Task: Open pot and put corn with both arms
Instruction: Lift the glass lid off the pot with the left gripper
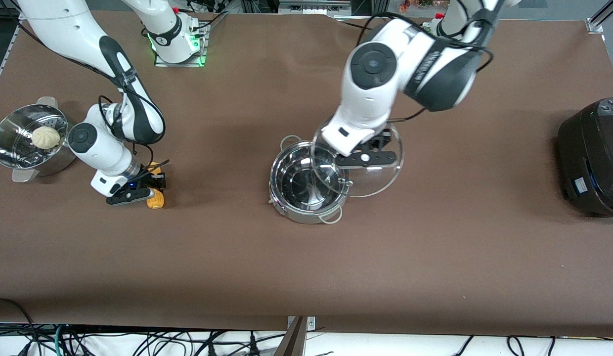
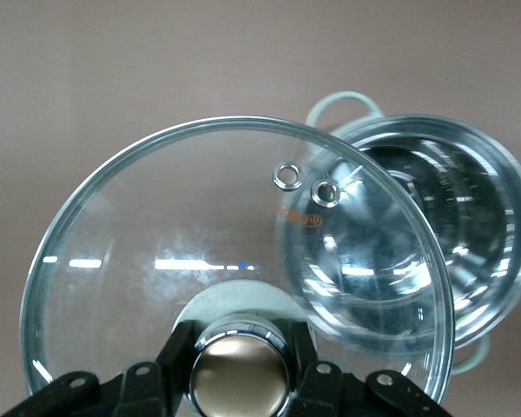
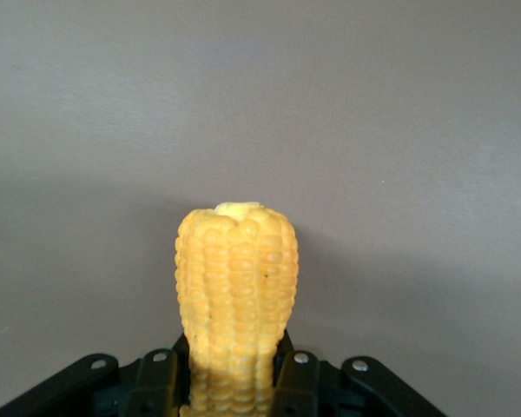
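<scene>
The shiny steel pot [image 1: 307,185] stands open at the table's middle; it also shows in the left wrist view [image 2: 456,226]. My left gripper [image 1: 368,157] is shut on the tan knob [image 2: 240,373] of the glass lid [image 1: 373,173] and holds the lid tilted, partly over the pot's rim toward the left arm's end. The lid [image 2: 174,252] fills the left wrist view. My right gripper [image 1: 141,190] is shut on the yellow corn [image 1: 156,198] low over the table toward the right arm's end. The corn [image 3: 236,287] sticks out between the fingers [image 3: 300,382].
A perforated steel steamer pot [image 1: 12,143] with a white bun [image 1: 45,137] stands at the right arm's end. A black cooker [image 1: 593,155] stands at the left arm's end. The brown table [image 1: 306,267] is bare nearer the front camera.
</scene>
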Available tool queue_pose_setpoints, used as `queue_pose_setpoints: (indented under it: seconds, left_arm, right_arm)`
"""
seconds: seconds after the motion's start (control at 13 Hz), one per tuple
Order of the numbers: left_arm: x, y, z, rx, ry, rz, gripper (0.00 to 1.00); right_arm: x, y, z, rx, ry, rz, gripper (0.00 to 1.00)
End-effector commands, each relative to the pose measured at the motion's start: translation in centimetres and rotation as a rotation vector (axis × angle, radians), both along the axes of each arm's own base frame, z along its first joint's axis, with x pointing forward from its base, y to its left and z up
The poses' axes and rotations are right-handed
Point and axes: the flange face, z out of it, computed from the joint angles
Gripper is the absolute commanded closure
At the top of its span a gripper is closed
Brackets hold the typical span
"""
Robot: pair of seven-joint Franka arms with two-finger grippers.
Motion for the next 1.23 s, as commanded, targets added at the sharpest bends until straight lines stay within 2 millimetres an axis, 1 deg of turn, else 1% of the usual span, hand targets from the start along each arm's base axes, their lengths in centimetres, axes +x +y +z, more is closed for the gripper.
queue_pose_setpoints:
  seconds: [0.0,0.08,0.15,0.31,0.38,0.46,0.54,0.62,0.69,0.77,0.85,1.0,1.08,1.15]
  left_arm:
    - [1.6,6.1,2.4,-0.029,0.038,-0.141,0.83]
    - [2.7,8.7,2.5,-0.040,0.042,-0.175,0.83]
    - [3.9,11.8,2.7,-0.056,0.045,-0.202,0.83]
    - [5.7,17.6,2.7,-0.107,0.058,-0.273,0.85]
    - [6.3,20.5,2.4,-0.115,0.079,-0.317,0.85]
    - [6.6,23.1,2.0,-0.124,0.101,-0.373,0.85]
    - [7.1,25.9,1.2,-0.136,0.114,-0.403,0.85]
    - [7.5,28.7,0.2,-0.147,0.125,-0.419,0.85]
    - [7.6,30.4,-1.3,-0.158,0.142,-0.445,0.85]
    - [7.8,31.6,-3.0,-0.160,0.128,-0.454,0.85]
    - [7.8,32.7,-4.4,-0.155,0.130,-0.443,0.86]
    - [7.5,34.3,-7.4,-0.154,0.145,-0.421,0.87]
    - [7.3,34.6,-8.8,-0.154,0.148,-0.416,0.86]
    - [7.3,34.6,-10.7,-0.147,0.153,-0.419,0.86]
  right_arm:
    - [0.0,0.4,6.3,0.024,0.032,-0.003,0.91]
    - [0.2,0.5,8.2,0.028,0.060,-0.022,0.91]
    - [0.4,0.8,10.2,0.033,0.092,-0.033,0.91]
    - [0.5,2.1,15.1,0.040,0.134,-0.055,0.91]
    - [0.6,2.6,17.7,0.042,0.150,-0.071,0.91]
    - [0.9,3.3,19.7,0.042,0.172,-0.083,0.91]
    - [1.1,4.1,21.4,0.042,0.181,-0.090,0.91]
    - [1.2,4.8,22.1,0.043,0.180,-0.101,0.91]
    - [1.0,5.7,22.1,0.044,0.182,-0.116,0.91]
    - [0.7,7.1,22.9,0.048,0.173,-0.139,0.91]
    - [0.4,8.9,23.1,0.049,0.174,-0.170,0.91]
    - [0.2,13.2,24.8,0.055,0.147,-0.230,0.91]
    - [-0.1,15.1,25.4,0.060,0.138,-0.252,0.91]
    - [-0.4,16.8,25.8,0.064,0.135,-0.280,0.92]
